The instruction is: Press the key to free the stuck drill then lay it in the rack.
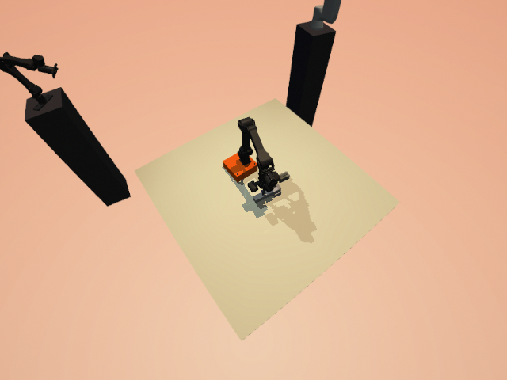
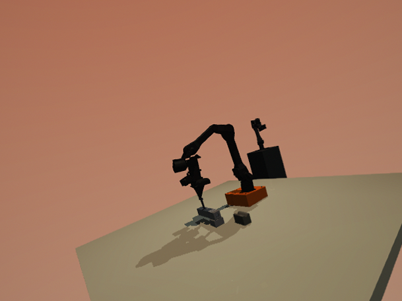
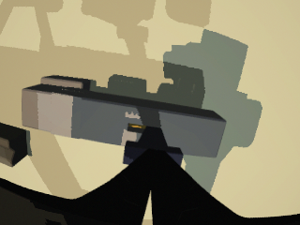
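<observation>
gripper (image 1: 267,191) (image 2: 203,207) (image 3: 154,157) over the gray block (image 1: 261,198) (image 2: 210,213) (image 3: 187,128)
fingers were closed together, tips pointing down at its top; a small dark block (image 1: 283,176) (image 2: 241,218) (image 3: 13,145) sat apart nearby.

We have one black arm (image 1: 261,153) (image 2: 233,147) that goes up, bends at the top like an elbow, and comes back down. Our wrist (image 1: 270,178) (image 2: 194,168) hangs low, well under the bend. Our gripper (image 2: 202,207) (image 3: 154,157) points down, tipped just a little. Its two fingers are shut tight, with their tips together and nothing pinched in them.
</observation>
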### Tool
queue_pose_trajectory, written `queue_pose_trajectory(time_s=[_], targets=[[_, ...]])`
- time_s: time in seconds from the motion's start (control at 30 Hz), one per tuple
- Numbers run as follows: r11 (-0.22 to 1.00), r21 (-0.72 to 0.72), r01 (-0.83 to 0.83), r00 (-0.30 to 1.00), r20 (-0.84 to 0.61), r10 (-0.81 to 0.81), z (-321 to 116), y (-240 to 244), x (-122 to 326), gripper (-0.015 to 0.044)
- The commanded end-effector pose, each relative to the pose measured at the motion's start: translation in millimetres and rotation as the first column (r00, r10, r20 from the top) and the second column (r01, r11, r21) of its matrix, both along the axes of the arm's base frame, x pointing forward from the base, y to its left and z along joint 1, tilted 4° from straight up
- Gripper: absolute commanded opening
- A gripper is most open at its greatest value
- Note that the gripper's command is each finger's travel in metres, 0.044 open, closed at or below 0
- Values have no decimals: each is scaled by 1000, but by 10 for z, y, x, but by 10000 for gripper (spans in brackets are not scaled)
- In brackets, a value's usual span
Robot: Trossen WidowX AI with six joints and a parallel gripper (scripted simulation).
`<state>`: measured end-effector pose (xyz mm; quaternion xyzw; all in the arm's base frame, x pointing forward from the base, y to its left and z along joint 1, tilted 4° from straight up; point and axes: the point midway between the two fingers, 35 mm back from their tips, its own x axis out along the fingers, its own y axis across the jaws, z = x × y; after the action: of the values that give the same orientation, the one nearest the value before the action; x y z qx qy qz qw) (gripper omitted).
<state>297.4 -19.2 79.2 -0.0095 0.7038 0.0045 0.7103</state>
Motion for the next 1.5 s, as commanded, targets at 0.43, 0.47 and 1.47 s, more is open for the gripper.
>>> queue_pose_trajectory(time_s=[0.43,0.47,1.47], targets=[[1000,2,5,999,-47,-5,-193,3,-95,0],[1000,2,5,999,-47,-5,-195,3,-95,0],[1000,2,5,999,-47,-5,-323,6,-116,0]])
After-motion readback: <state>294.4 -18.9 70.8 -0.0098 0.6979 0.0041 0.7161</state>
